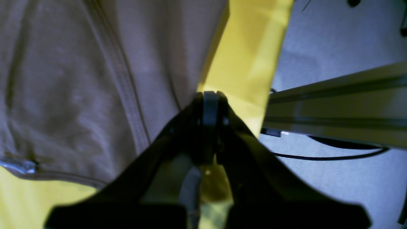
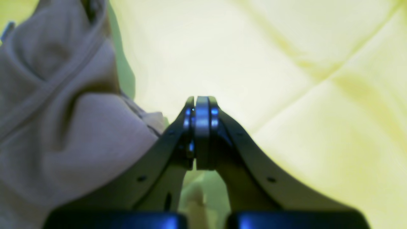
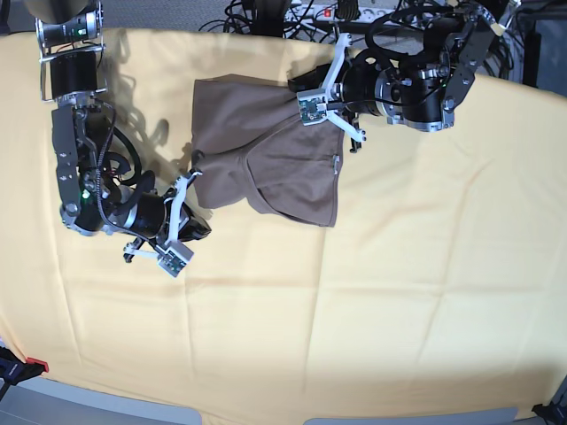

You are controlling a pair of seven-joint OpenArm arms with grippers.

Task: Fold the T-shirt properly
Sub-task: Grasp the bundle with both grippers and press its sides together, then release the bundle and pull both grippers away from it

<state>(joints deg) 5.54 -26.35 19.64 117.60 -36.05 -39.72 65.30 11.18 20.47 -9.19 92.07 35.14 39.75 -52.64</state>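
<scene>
The taupe T-shirt (image 3: 266, 150) lies partly folded on the yellow cloth (image 3: 372, 310) at the back middle. My left gripper (image 3: 299, 88) is at the shirt's far right edge. In the left wrist view its jaws (image 1: 210, 95) are closed, and the shirt (image 1: 79, 79) gathers into them with a stitched hem running alongside. My right gripper (image 3: 202, 230) sits just below the shirt's near left corner. In the right wrist view it (image 2: 201, 98) is shut with nothing between the pads, and bunched shirt fabric (image 2: 47, 111) lies against its left finger.
Cables and a power strip (image 3: 301, 13) run along the back edge. Past the cloth's edge (image 1: 248, 47), the left wrist view shows an aluminium rail (image 1: 334, 105) and a black cable (image 1: 318, 157). Bare yellow cloth (image 2: 270, 63) spreads ahead of the right gripper.
</scene>
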